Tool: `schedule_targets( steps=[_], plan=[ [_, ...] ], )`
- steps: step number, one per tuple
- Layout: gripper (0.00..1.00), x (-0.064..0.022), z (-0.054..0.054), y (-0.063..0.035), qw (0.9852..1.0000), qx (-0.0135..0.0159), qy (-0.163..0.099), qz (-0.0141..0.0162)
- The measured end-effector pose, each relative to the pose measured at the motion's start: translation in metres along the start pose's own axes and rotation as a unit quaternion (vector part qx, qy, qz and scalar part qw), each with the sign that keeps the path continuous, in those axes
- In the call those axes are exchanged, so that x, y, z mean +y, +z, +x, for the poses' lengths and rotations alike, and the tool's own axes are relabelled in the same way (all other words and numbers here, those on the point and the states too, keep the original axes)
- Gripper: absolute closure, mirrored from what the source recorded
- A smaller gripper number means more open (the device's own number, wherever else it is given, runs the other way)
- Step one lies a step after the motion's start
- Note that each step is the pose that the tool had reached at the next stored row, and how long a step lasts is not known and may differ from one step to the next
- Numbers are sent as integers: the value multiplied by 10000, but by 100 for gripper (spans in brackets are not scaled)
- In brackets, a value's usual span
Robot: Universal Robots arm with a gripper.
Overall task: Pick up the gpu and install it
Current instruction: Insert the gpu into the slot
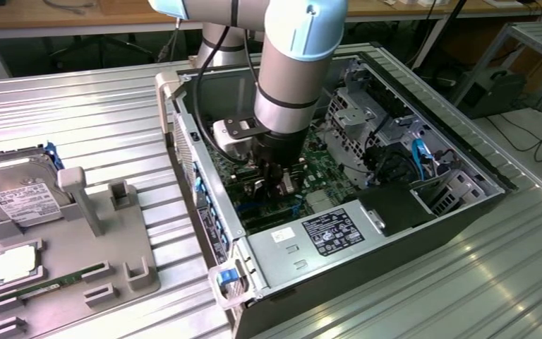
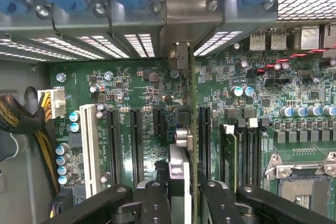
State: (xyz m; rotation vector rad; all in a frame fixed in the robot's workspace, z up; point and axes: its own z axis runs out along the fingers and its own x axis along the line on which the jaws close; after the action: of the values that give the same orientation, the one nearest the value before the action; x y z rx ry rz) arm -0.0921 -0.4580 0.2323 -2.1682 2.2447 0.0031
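Observation:
My gripper (image 2: 185,203) is shut on the gpu (image 2: 180,156), which I see edge-on between the two black fingers (image 2: 156,203). The card's silver bracket (image 2: 181,22) points toward the case's rear slot openings. The card stands upright over the green motherboard (image 2: 142,85), in line with a black expansion slot (image 2: 203,140); I cannot tell whether it is seated. In the exterior view the arm reaches down into the open computer case (image 1: 375,254), with the gripper (image 1: 276,182) low over the board.
Black slots (image 2: 113,145) and a white slot (image 2: 88,148) lie beside the card, a CPU socket (image 2: 302,177) further off. A braided cable bundle (image 2: 21,114) hangs near. Outside the case, a grey fixture (image 1: 82,233) holds a hard drive (image 1: 22,201) and memory stick (image 1: 50,286).

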Motion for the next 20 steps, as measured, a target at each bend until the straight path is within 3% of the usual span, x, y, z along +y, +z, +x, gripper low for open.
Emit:
schedule_targets(
  steps=[20],
  plan=[
    [72, 17, 1, 54, 10000, -3, 0, 3]
  ],
)
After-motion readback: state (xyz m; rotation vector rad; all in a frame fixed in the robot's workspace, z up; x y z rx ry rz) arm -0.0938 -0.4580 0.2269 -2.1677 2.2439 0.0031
